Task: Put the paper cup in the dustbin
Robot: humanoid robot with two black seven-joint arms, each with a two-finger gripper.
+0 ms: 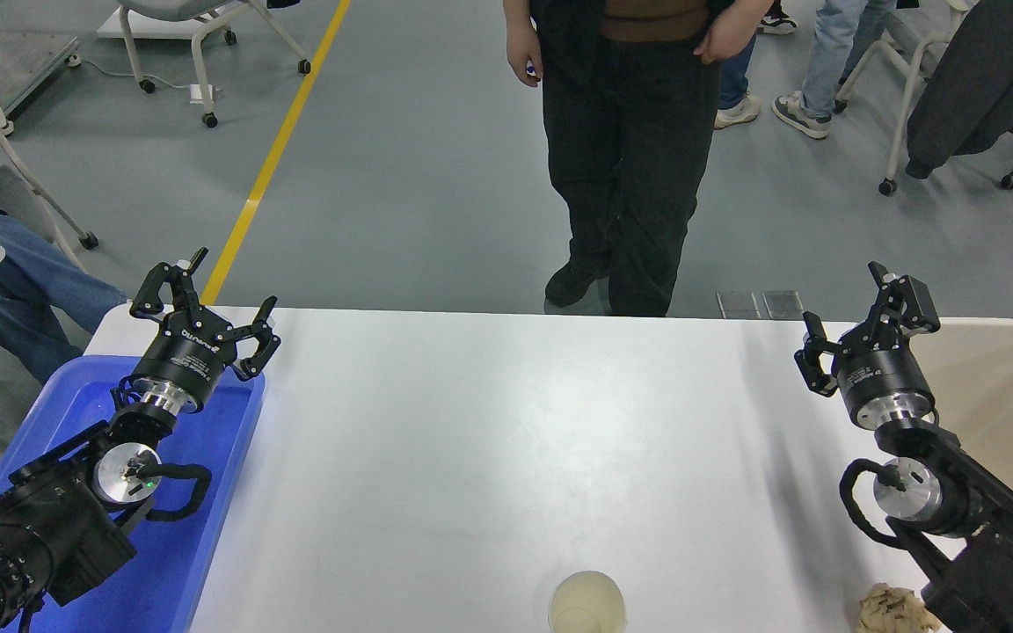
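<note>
The cup (pixel 587 603) stands upright at the table's (pixel 489 422) near edge, a paper wad (pixel 895 610) off to its right, then the left gripper (pixel 218 303) over the blue tray (pixel 199 536) and the right gripper (pixel 849 312) beside the bin (pixel 999 327), both jaws wide and empty, a person (pixel 630 149) standing beyond.

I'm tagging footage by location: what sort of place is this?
Probably a robotics lab or workshop, not a home. A yellow floor line runs across the grey floor, wheeled office chairs stand around, and a person stands watching at the far side of the white table.
</note>
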